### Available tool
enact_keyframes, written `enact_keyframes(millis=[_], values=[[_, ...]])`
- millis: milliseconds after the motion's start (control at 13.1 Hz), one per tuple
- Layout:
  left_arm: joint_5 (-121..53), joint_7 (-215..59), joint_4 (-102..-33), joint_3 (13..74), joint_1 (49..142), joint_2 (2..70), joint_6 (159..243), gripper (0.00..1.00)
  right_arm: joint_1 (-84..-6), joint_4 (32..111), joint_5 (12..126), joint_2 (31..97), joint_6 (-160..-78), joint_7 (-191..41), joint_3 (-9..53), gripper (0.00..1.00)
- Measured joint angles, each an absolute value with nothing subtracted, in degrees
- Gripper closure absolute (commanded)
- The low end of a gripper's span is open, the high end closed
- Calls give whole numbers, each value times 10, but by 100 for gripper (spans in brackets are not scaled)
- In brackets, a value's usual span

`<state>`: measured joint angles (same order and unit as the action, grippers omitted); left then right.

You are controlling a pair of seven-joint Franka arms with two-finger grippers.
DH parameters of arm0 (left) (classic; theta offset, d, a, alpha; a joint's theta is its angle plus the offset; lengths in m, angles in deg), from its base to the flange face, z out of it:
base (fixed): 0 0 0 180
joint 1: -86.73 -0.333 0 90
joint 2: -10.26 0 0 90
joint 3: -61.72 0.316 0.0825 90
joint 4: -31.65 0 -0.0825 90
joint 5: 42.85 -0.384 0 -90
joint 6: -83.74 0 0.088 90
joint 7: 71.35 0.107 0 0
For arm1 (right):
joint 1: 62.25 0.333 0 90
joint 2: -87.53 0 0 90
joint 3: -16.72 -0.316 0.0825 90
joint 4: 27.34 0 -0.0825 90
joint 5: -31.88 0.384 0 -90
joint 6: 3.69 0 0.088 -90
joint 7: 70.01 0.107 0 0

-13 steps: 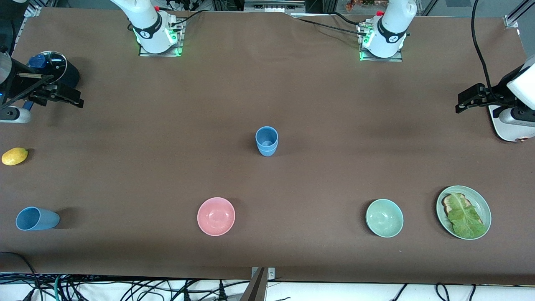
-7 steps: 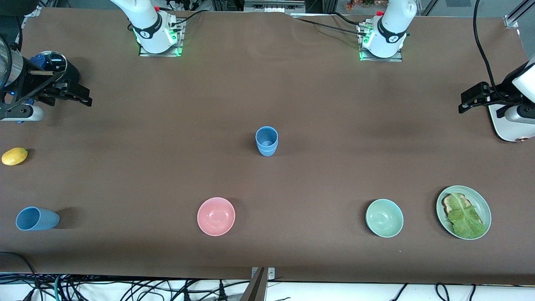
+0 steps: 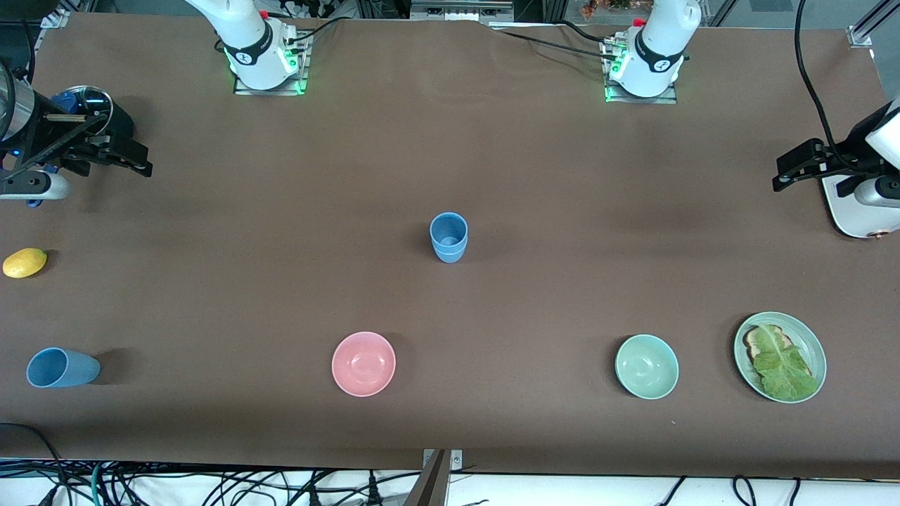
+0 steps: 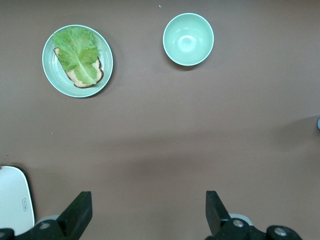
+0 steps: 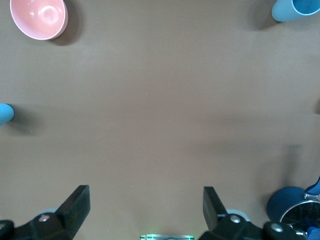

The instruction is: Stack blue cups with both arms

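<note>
At the table's middle stand upright blue cups (image 3: 448, 237), one seemingly nested in the other; they show at the edge of the right wrist view (image 5: 5, 113). Another blue cup (image 3: 62, 367) stands upright at the right arm's end, nearer the front camera, also visible from the right wrist (image 5: 295, 9). My right gripper (image 3: 144, 161) hovers open over the right arm's end of the table, holding nothing (image 5: 145, 200). Over the left arm's end, my left gripper (image 3: 780, 174) is open and empty too (image 4: 148, 205).
A pink bowl (image 3: 363, 363), a green bowl (image 3: 647, 366) and a green plate (image 3: 815, 344) with toast and lettuce sit nearer the front camera. A lemon (image 3: 24, 262) and a navy saucepan (image 3: 105, 112) are at the right arm's end; a white device (image 3: 861, 211) at the left arm's.
The right gripper has shifted a little toward the table's middle. The left gripper has barely moved. No cup has moved.
</note>
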<state>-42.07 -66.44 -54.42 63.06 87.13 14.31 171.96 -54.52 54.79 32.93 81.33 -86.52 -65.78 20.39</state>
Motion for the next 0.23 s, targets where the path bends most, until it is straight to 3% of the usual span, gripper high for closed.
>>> enact_keyframes(millis=[229], values=[[-421, -668, -544, 628, 872, 143, 1720, 0, -545, 548, 329, 814, -865, -658, 204, 0]])
